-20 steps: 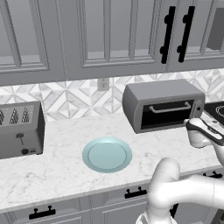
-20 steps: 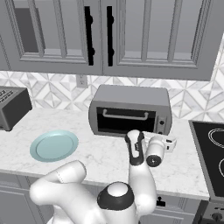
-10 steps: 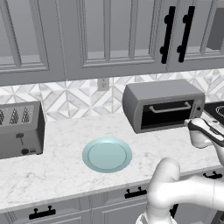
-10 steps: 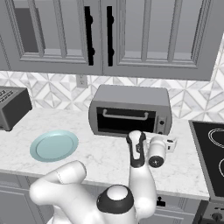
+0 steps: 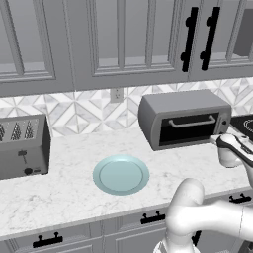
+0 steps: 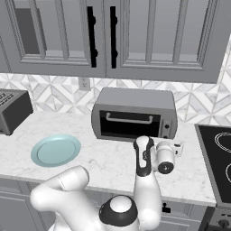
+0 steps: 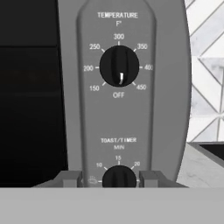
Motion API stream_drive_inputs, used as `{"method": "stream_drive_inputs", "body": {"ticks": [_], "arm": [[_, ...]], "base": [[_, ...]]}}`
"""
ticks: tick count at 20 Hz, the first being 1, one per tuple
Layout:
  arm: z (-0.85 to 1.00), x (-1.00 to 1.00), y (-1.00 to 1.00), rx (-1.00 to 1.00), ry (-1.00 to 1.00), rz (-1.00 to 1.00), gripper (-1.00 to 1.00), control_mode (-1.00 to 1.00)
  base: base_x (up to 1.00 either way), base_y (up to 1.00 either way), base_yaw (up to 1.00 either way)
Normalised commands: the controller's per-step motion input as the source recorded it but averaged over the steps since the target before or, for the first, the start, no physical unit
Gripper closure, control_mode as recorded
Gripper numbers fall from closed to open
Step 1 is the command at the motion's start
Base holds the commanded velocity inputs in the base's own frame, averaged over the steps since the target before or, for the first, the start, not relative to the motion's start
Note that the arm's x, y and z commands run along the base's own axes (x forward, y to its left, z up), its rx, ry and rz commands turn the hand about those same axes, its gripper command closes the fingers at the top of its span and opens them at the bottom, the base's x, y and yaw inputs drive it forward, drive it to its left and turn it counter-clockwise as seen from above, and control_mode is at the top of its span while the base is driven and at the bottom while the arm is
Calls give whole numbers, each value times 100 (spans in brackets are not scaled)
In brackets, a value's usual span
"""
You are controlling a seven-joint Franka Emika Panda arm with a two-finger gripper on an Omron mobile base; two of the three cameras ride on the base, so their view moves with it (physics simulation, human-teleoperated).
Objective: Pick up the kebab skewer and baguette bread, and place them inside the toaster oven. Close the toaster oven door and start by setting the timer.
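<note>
The toaster oven (image 6: 134, 113) (image 5: 184, 116) stands at the back of the counter with the toaster oven door (image 6: 131, 126) (image 5: 190, 129) shut behind its silver bar handle. In the hand view the knob panel is close ahead, the temperature knob (image 7: 119, 65) above and the timer (image 7: 119, 177) at the bottom. My gripper (image 7: 119, 179) (image 6: 177, 148) is open, one fingertip on each side of the timer with a gap to the knob. The kebab skewer and baguette bread are out of view; the dark glass shows nothing inside.
A light blue plate (image 5: 121, 174) (image 6: 56, 150) lies on the marble counter left of the oven. A slotted toaster (image 5: 22, 146) (image 6: 13, 110) stands at the far left. A black cooktop (image 6: 216, 158) borders the oven's right. Wall cabinets hang above.
The hand has edged slightly right and back from the oven's knob panel. Nothing else has moved.
</note>
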Motion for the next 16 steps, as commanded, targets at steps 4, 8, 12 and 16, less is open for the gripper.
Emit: {"method": "stream_drive_inputs", "body": {"ticks": [4,8,12,16], "arm": [[0,0,0,0,0,7,100,-100],[0,0,0,0,0,6,100,-100],[0,0,0,0,0,5,100,-100],[0,0,0,0,0,0,100,-100]], "base": [[0,0,0],[0,0,0],[0,0,0],[0,0,0]]}}
